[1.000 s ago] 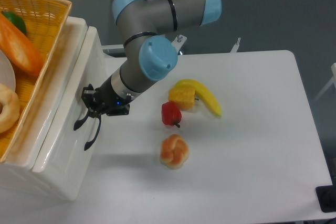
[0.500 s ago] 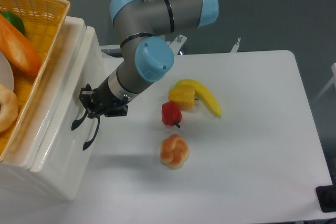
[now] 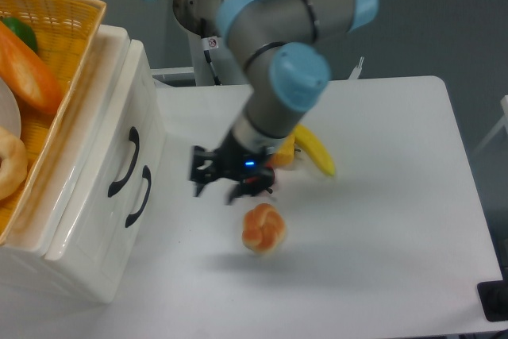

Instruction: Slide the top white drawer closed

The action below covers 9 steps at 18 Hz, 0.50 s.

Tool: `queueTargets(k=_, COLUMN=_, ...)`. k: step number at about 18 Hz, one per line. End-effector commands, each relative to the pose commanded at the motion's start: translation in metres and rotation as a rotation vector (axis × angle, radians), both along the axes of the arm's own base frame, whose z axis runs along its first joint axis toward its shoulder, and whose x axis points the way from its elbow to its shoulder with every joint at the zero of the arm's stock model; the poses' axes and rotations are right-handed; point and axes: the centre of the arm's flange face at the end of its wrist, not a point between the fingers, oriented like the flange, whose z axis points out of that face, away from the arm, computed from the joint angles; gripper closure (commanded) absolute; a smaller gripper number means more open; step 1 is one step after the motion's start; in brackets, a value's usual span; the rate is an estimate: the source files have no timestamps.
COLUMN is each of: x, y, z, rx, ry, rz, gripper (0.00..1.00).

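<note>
Over on the left stands the small white cabinet (image 3: 79, 220), and the top white drawer (image 3: 119, 129) sits pushed in, its front lying level with the lower drawer front (image 3: 119, 220) beneath it, so no gap shows along the cabinet face from this angle. Its curved black handle (image 3: 125, 163) stands free with nothing on it, and the lower handle (image 3: 140, 196) lies just beside it, a touch nearer to the camera. The gripper (image 3: 213, 184) is out over the white table (image 3: 381, 228), well apart from the drawer front and to the right of it, with bare tabletop between the two. Its black fingers (image 3: 198, 174) point mostly down toward the table; there is some motion blur, but the fingers appear spread with nothing between them, so call it released. Just right of the gripper and partly behind it is a red pepper (image 3: 266, 182), with a braided bread roll (image 3: 263, 229) on the table just near of it. Farther back, a yellow banana (image 3: 316, 152) peeks out from behind the arm's grey forearm and blue joint cap (image 3: 298, 78). On top of the cabinet rests the woven yellow basket (image 3: 75, 29), holding an orange item (image 3: 28, 65), with something green at the far edge
</note>
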Motion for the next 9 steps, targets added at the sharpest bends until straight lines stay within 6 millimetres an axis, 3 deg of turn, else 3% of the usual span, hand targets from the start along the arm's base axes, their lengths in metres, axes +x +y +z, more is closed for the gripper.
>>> queueTargets(k=5, x=-0.064, y=-0.044, z=-0.028, rx=-0.16, ry=0.203, rz=-0.16, gripper=0.0)
queueTargets(k=9, x=-0.111, y=-0.061, z=-0.054, rx=-0.153, ry=0.293, rz=-0.246, gripper=0.0)
